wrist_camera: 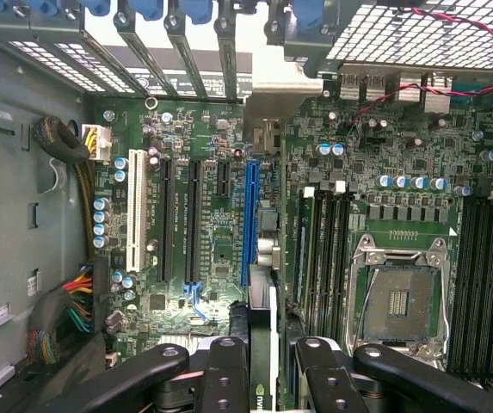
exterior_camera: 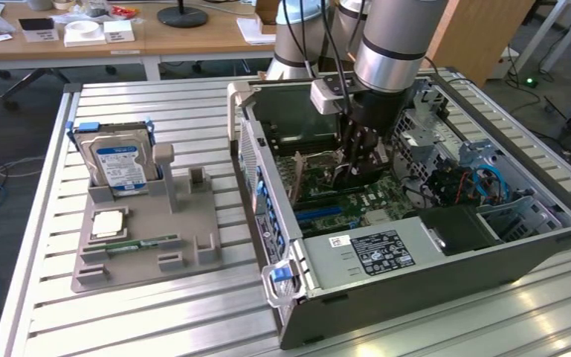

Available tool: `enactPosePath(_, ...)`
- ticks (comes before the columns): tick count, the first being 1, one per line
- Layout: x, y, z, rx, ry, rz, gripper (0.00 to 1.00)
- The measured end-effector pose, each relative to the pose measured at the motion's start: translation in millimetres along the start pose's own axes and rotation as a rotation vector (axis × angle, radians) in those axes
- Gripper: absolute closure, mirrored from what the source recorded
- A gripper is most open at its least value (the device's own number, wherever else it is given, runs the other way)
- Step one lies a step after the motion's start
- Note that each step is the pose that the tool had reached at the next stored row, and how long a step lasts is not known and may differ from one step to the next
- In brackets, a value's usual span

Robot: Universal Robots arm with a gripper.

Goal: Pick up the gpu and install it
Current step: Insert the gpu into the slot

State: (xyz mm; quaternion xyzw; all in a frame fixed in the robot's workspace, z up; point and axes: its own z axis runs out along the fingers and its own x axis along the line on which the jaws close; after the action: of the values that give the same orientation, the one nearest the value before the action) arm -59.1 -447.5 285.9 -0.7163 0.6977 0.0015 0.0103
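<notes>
Black and edge-on, the gpu [wrist_camera: 261, 335] sits clamped in our tool [exterior_camera: 357, 169] near the blue slot [wrist_camera: 249, 224]; a tilted or offset descent, we judge, would jam its contacts.

gpu [wrist_camera: 265, 344] inside case [exterior_camera: 444, 275], over motherboard [wrist_camera: 216, 249]

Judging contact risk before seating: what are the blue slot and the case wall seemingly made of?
Blue slot: moulded plastic, by its uniform glossy colour. Case wall: likely sheet steel, matte grey, with stamped cut-outs and folded edges.
</notes>
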Motion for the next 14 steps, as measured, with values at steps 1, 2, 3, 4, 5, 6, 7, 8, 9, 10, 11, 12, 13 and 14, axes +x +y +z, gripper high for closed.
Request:
enactPosePath(1,0.0,0.0,0.0,0.0,-0.0001,0.0,0.74)
enactPosePath(2,0.0,0.0,0.0,-0.0001,0.0,0.0,0.74)
enactPosePath(3,0.4,0.1,0.0,0.0,-0.0001,0.0,0.74)
enactPosePath(4,1.0,0.1,0.0,0.0,0.0,0.0,0.74)
enactPosePath(5,1.5,0.1,-0.1,-0.0001,0.0,0.0,0.74)
enactPosePath(6,1.6,0.2,0.0,0.0,0.0,0.002,0.74)
enactPosePath(7,1.7,0.1,0.0,-0.0001,0.0001,0.005,0.74)
enactPosePath(8,1.7,0.1,0.1,0.0,0.0002,0.01,0.74)
enactPosePath(9,1.7,0.1,0.2,0.0002,0.0002,0.016,0.74)
enactPosePath(10,1.7,0.1,0.2,0.0003,0.0004,0.023,0.74)
enactPosePath(11,1.8,0.1,0.3,0.0004,0.0005,0.029,0.74)
enactPosePath(12,1.8,0.1,0.4,0.0006,0.0005,0.036,0.74)
enactPosePath(13,1.7,0.1,0.4,0.0006,0.0005,0.041,0.74)
enactPosePath(14,1.8,0.1,0.4,0.0006,0.0005,0.042,0.74)
